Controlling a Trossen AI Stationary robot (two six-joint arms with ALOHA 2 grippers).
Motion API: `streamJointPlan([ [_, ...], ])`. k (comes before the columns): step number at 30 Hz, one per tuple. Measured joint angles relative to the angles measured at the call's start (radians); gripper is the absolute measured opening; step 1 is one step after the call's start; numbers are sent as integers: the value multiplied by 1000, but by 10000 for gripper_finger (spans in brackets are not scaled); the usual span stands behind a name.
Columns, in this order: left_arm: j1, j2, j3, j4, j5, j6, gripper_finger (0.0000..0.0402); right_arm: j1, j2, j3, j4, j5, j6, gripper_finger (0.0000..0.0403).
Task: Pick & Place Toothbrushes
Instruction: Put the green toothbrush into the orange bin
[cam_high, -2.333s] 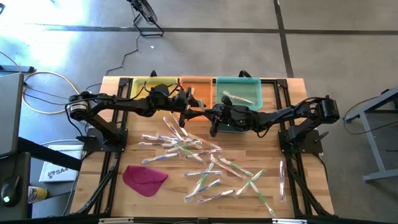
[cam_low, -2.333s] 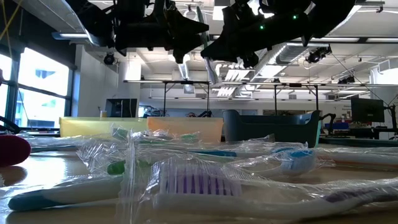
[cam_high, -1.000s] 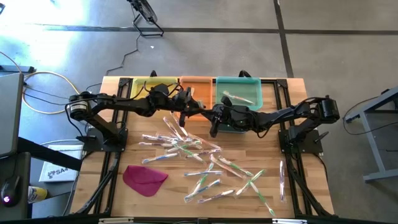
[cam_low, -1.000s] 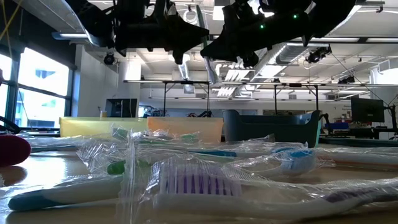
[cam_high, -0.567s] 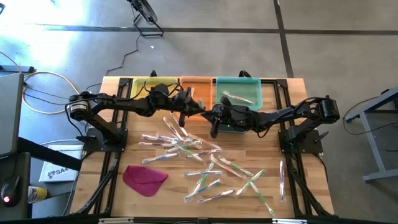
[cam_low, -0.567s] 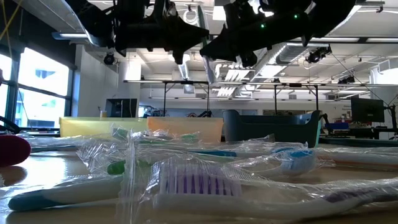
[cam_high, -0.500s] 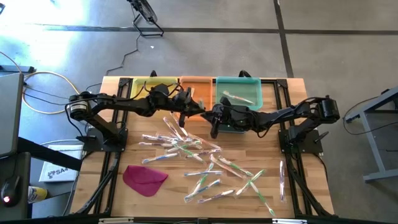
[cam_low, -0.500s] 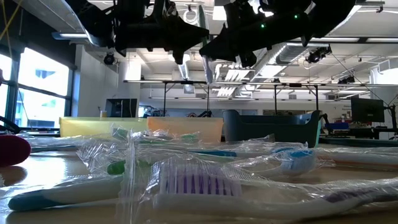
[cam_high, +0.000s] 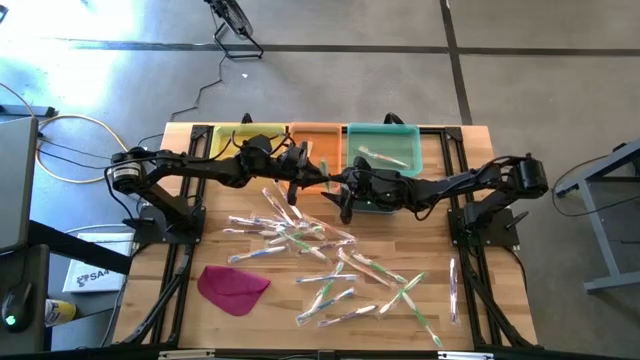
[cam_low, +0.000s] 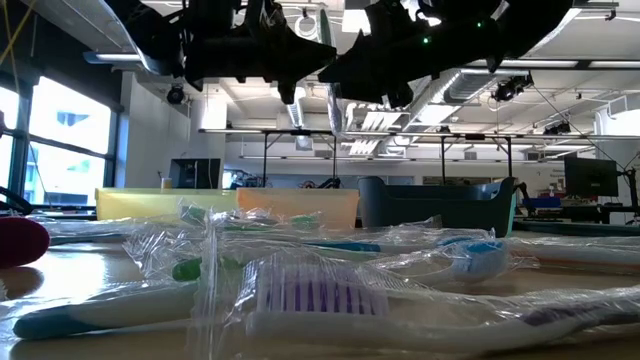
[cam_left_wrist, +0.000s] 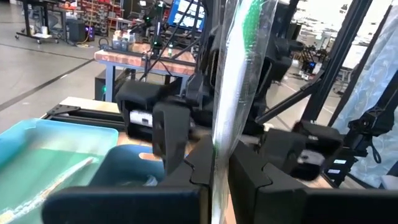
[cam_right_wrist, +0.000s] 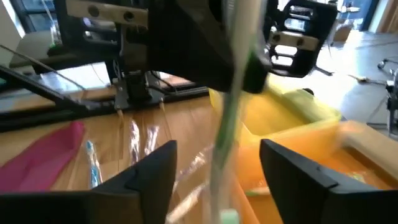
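A toothbrush (cam_left_wrist: 235, 68) with a green handle, in a clear wrapper, stands nearly upright in the air above the table's far middle; its lower end (cam_low: 335, 112) shows in the low view. My left gripper (cam_left_wrist: 219, 167) is shut on it. My right gripper (cam_right_wrist: 222, 169) faces the left one, open, with one finger on either side of the same toothbrush (cam_right_wrist: 229, 118), apart from it. Several wrapped toothbrushes (cam_high: 300, 236) lie scattered on the wooden table (cam_high: 250, 310). My left gripper pinches the wrapped toothbrush partway along its length (cam_left_wrist: 221, 144) between its two fingers. The fingers come level from the table's left and lie across the toothbrush. It stands nearly upright, reaching above and below the fingers, lifted clear of the table.
Three bins stand in a row at the far edge: yellow (cam_high: 226, 140), orange (cam_high: 322, 138) and teal (cam_high: 400, 142), the teal one with a toothbrush inside. A magenta cloth-like piece (cam_high: 233, 285) lies at the near left. One toothbrush (cam_high: 453, 288) lies alone by the right edge.
My right gripper has opened and let go of the toothbrush, which stays in my left gripper. In the low view the toothbrush's lower end has swung from slanted to nearly upright. Both arms have kept their places.
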Motion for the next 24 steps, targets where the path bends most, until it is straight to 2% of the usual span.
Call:
streamJointPlan([
  [3, 1, 0, 0, -8, 0, 0, 23, 2, -55, 2, -105, 33, -3, 250],
  [8, 54, -3, 0, -8, 45, -11, 21, 20, -178, 1, -348, 113, 8, 258],
  [13, 156, -3, 0, -10, 99, -78, 22, 52, -279, 1, -508, 92, 75, 258],
  [18, 272, -3, 0, -32, 123, -171, 22, 98, -321, 1, -565, 44, 109, 258],
  [24, 391, -3, 0, -94, 125, -254, 23, 144, -317, 1, -566, 43, 109, 259],
])
